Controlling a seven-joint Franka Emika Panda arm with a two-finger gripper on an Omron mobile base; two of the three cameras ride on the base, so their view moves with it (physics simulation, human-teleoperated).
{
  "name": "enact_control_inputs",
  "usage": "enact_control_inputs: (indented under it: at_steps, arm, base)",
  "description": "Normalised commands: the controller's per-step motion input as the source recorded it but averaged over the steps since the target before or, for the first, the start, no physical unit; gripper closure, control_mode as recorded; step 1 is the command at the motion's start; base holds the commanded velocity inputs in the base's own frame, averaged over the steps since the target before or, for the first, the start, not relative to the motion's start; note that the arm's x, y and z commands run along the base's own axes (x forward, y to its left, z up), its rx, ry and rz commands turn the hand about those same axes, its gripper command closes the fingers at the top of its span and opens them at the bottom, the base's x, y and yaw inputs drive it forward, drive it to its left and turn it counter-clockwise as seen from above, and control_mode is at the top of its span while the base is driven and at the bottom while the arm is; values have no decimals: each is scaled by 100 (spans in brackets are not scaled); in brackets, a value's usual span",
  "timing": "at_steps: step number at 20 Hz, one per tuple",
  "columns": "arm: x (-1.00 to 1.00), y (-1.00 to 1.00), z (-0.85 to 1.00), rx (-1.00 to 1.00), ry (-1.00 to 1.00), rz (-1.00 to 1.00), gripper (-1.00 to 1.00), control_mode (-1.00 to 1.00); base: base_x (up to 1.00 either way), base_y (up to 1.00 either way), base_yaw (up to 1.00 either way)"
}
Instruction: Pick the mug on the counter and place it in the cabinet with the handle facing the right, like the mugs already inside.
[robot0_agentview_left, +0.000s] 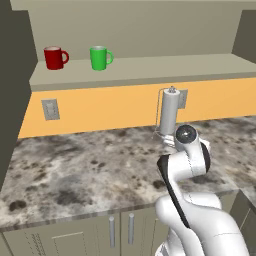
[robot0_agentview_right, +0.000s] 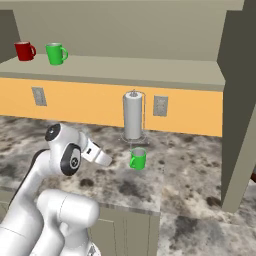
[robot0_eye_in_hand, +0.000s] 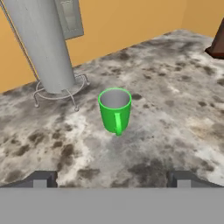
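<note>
Gripper: the gripper (robot0_eye_in_hand: 112, 178) is standing with its jaws spread wide and nothing between them, just short of the mug and apart from it.
Mug: the mug (robot0_eye_in_hand: 115, 110) is sitting upright on the counter (robot0_eye_in_hand: 175, 100), its mouth open to the top and its handle (robot0_eye_in_hand: 117, 123) turning toward the gripper in the hand view.
Mug in the right base view: the mug (robot0_agentview_right: 138, 158) is resting in front of the paper-towel holder, beyond the white arm (robot0_agentview_right: 70, 155).
Paper-towel holder: the paper-towel holder (robot0_eye_in_hand: 43, 43) is standing just behind the mug, to one side, its wire foot lying on the counter.
Wall: an orange wall (robot0_agentview_right: 100, 105) with a grey outlet plate (robot0_agentview_right: 160, 105) is rising behind the holder.
Cabinet: the cabinet (robot0_agentview_right: 150, 70) is opening above the mug; on its shelf, far off to the left, a second green mug (robot0_agentview_right: 56, 53) and a red mug (robot0_agentview_right: 24, 50) are standing side by side with handles pointing right.
</note>
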Motion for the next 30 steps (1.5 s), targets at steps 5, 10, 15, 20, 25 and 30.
enact_control_inputs:
  at_steps: [5,10,15,20,25,30]
  arm:
    - [-6,-7,-40,-6,-24,-4,-100,-100]
    - [-42,-2,-74,-22,-31,0,-100,-100]
    - [-11,-21,-78,-14,-8,0,-100,-100]
    - [-21,-12,-70,-6,-1,-1,-100,-100]
    - [-23,-3,-61,2,-1,0,-100,-100]
    - [-4,-19,-72,5,0,0,-100,-100]
  base:
    - [0,0,0]
    - [0,0,0]
    - [0,0,0]
    - [0,0,0]
    - [0,0,0]
    - [0,0,0]
